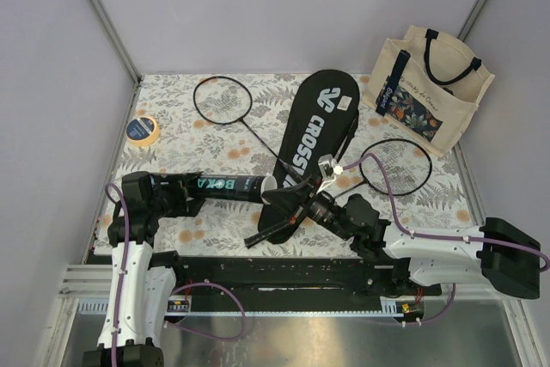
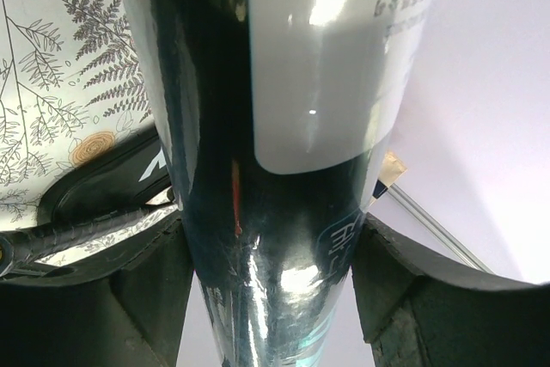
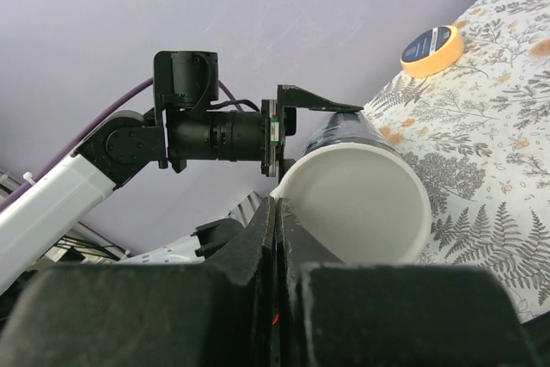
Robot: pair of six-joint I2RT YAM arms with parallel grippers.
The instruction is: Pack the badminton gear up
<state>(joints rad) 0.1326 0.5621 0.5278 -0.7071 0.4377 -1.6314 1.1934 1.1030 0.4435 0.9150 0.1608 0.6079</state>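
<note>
My left gripper (image 1: 185, 192) (image 2: 271, 251) is shut on the black tube (image 1: 225, 185) (image 2: 275, 169) with teal lettering, one finger pressed to each side, and holds it tilted, its white end raised. The tube's white end (image 1: 268, 182) (image 3: 357, 204) faces my right gripper (image 1: 282, 198) (image 3: 275, 205), which is shut with nothing visible between its fingers; its tips touch the white rim. The long black bag (image 1: 314, 122) marked "CROSSWAY" lies in the middle. One racket (image 1: 222, 99) lies at the back left, another (image 1: 395, 166) to the right. No shuttlecock is clearly visible.
A cream tote bag (image 1: 430, 83) with dark handles stands at the back right corner. A yellow-rimmed tape roll (image 1: 142, 129) (image 3: 432, 49) lies at the far left by the wall. Grey walls enclose the flowered table (image 1: 215, 139) on three sides.
</note>
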